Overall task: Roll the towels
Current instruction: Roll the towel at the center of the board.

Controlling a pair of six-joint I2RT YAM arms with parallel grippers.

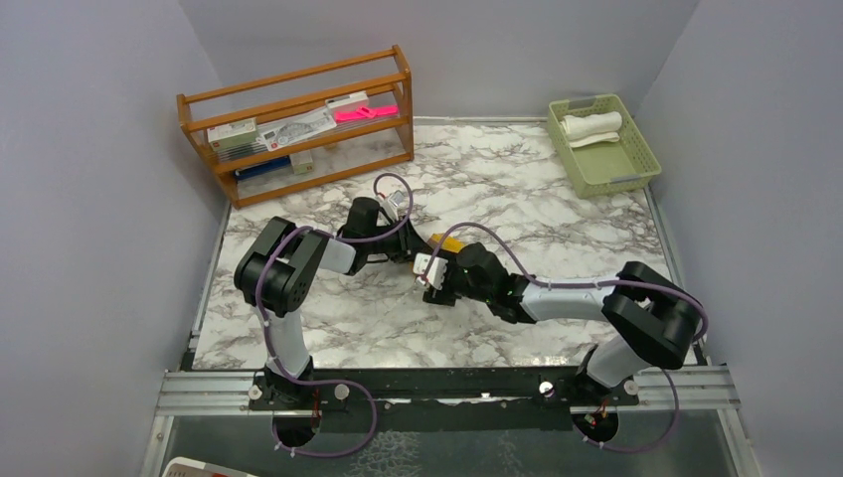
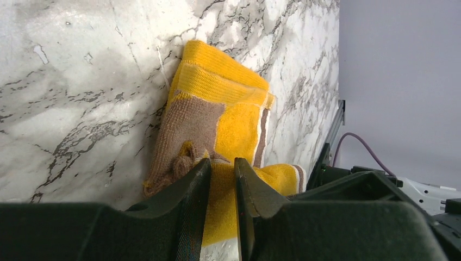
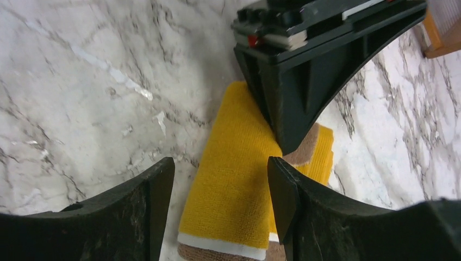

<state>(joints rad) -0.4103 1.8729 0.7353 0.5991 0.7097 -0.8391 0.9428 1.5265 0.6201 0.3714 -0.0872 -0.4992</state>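
Straddling the yellow towel (image 2: 239, 117), left gripper (image 2: 222, 163) nearly closed — right gripper (image 3: 220, 163) spread wide above it.

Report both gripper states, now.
Left gripper: slightly open at the yellow towel, straddling a fold.
Right gripper: open over that towel, holding nothing.

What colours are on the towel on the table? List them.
The towel is mustard-yellow with brown patches and white trim, clearest in the left wrist view.

left claw (image 2: 222, 163) and right claw (image 3: 219, 163) crowd the yellow towel (image 3: 239, 179), tight there; table (image 1: 557, 219) open around, rack (image 1: 298, 124) and basket (image 1: 608, 161) far back.
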